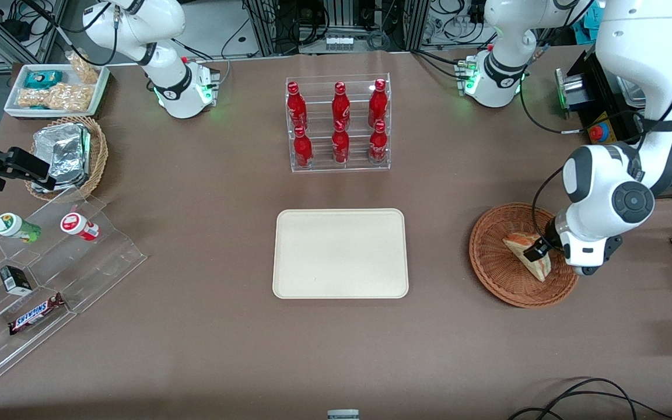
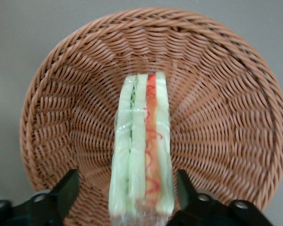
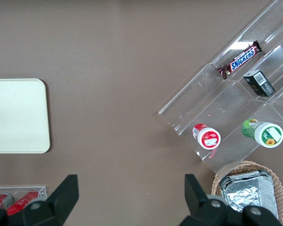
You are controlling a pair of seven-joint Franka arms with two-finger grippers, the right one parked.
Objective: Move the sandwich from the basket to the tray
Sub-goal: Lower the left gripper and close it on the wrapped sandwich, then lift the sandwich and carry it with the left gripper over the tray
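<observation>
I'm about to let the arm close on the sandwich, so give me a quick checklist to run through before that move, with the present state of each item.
1. Gripper open: ok, one finger stands on each side of the sandwich.
2. Sandwich between the fingers: ok, it stands on edge, nearer the right finger.
3. Fingers touching the wrap: not yet; a gap shows on both sides.
4. Sandwich in the basket: ok, not lifted yet.
5. Fingers clear of the wicker: cannot tell, the height of the tips does not show.
6. Tray ready to receive: ok, nothing lies on it.
</observation>
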